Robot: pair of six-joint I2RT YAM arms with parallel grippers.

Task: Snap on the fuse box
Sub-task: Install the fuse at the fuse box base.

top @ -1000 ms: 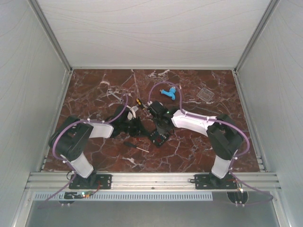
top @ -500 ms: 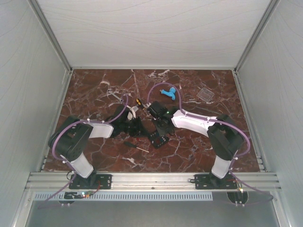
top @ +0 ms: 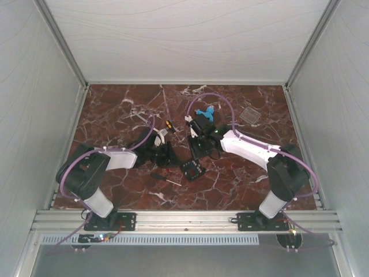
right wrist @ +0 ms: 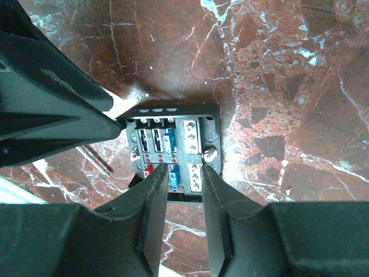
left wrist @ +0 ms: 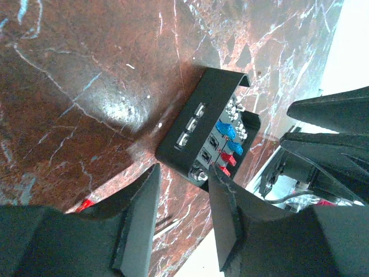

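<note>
The fuse box (top: pixel 193 169) is a small black square box with red and blue fuses showing, lying uncovered on the marble table. Its clear cover (top: pixel 252 115) lies apart at the far right. My right gripper (top: pixel 199 152) hangs open and empty just beyond the box. In the right wrist view its jaws (right wrist: pixel 183 190) stand apart above the near side of the box (right wrist: pixel 173 138), not touching it. My left gripper (top: pixel 169 157) is open and empty just left of the box. In the left wrist view (left wrist: pixel 181 213) the box (left wrist: pixel 202 124) lies ahead of the fingertips.
A light-blue plastic piece (top: pixel 206 112) lies at the back centre. A thin black-handled screwdriver (top: pixel 165 179) lies in front of the left gripper, also in the right wrist view (right wrist: pixel 95 157). Grey walls enclose the table on three sides.
My right gripper has lifted and drawn back from the fuse box toward the far side, and its arm has swung right. The box stays on the table. The left arm barely moved.
</note>
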